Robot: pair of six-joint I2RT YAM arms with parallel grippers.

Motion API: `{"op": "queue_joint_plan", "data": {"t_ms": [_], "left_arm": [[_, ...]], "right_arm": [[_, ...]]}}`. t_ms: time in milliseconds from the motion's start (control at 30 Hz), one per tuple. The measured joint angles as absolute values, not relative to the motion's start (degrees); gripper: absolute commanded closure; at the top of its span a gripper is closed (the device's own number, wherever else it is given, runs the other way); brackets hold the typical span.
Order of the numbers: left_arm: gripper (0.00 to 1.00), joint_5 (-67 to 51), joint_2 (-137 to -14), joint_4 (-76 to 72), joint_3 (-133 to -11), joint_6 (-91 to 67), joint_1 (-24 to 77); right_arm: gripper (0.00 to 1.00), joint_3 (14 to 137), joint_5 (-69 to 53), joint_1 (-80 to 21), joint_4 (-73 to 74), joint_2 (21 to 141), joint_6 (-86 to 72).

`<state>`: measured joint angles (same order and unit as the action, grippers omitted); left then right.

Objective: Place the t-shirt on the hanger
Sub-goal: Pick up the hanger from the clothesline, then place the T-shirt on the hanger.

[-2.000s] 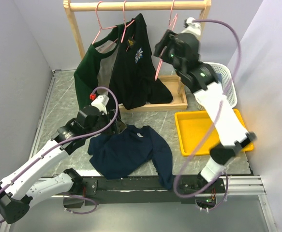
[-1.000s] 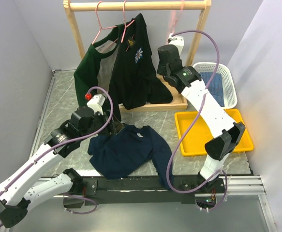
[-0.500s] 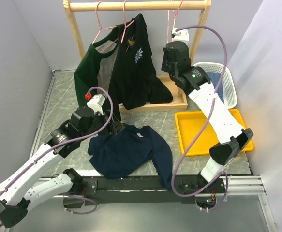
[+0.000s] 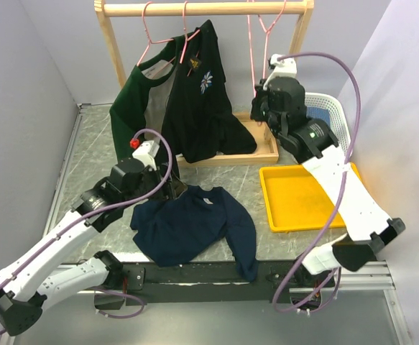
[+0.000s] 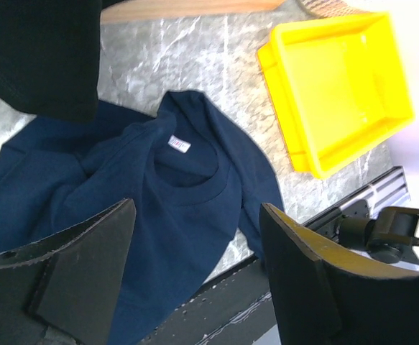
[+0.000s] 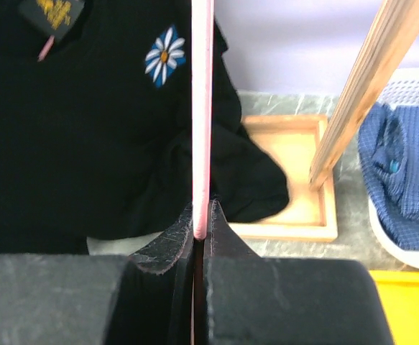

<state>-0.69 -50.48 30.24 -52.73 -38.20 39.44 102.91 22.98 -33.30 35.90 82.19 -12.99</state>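
Navy t-shirt [image 4: 187, 226] lies spread at the near edge of the table [image 4: 87, 144], collar toward the far edge, one sleeve over the lip. The pink hanger [image 6: 202, 108] is off the rail [image 4: 209, 8], held up in front of its right end, long wire upright, well apart from the t-shirt. Your right gripper [image 6: 200, 228] is clamped tight on that wire. Your left gripper [image 5: 195, 215], jaws wide and empty, hovers just over the collar: it is the nearer arm for the t-shirt.

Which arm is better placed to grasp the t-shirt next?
Left. The left gripper, open, hangs over the collar of the t-shirt; the right gripper is shut on the hanger at the rack.
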Motion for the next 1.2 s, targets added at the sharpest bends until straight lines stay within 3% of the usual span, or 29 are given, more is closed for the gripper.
{"op": "queue_joint_plan", "data": {"t_ms": [200,367,700,900,1200], "left_arm": [[0.35,0.99,-53.28,30.2,-51.66,-39.77,41.43],[0.4,8.21,-59.29,30.83,-52.69,-41.6,49.6],[0.4,32.1,-83.61,41.41,-70.63,-45.28,61.21],[0.42,42.7,-97.21,50.46,-80.77,-47.2,62.67],[0.42,49.71,-104.77,60.6,-82.37,-50.15,62.67]], "right_arm": [[1.0,92.12,19.53,-34.15,35.55,73.73,-15.51],[1.0,77.62,15.29,-34.52,35.44,61.36,-19.33],[1.0,52.38,7.73,-37.76,37.06,39.44,-28.56],[1.0,47.07,5.65,-38.11,40.71,32.8,-31.7],[1.0,43.92,2.04,-38.13,46.68,24.18,-35.29]]}}
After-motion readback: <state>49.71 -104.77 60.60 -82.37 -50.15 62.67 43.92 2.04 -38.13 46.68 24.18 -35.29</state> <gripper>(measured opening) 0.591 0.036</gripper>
